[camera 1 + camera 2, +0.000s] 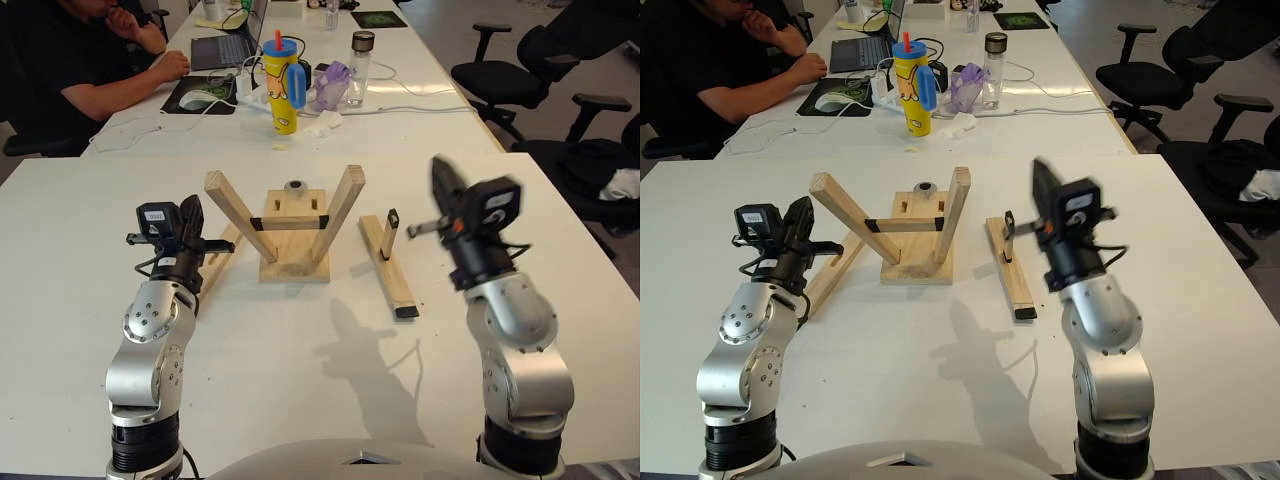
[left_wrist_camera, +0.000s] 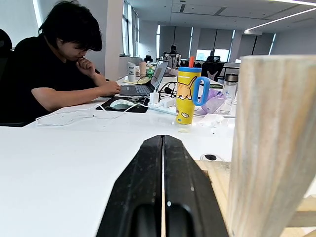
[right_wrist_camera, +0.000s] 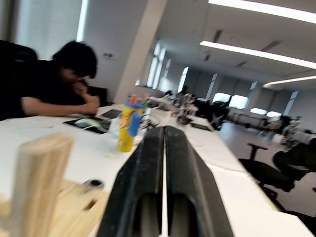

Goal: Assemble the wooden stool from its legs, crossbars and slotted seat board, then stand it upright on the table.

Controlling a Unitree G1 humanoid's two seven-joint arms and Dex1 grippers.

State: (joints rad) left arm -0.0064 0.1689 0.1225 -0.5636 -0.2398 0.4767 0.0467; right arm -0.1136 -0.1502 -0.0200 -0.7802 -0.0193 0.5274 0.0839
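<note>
The slotted seat board [image 1: 293, 262] is laid flat mid-table [image 1: 80, 300], probably so that legs can be pressed in from above; two legs [image 1: 232, 212] are stood on it, splayed upward in a V and joined by a crossbar [image 1: 285, 223]. A loose leg piece [image 1: 388, 265] is laid just right of it, long axis running away from the robot, and another leg [image 1: 222, 250] lies at the left. The left gripper [image 2: 163, 140] and the raised right gripper [image 3: 163, 131] are both pressed closed on nothing
</note>
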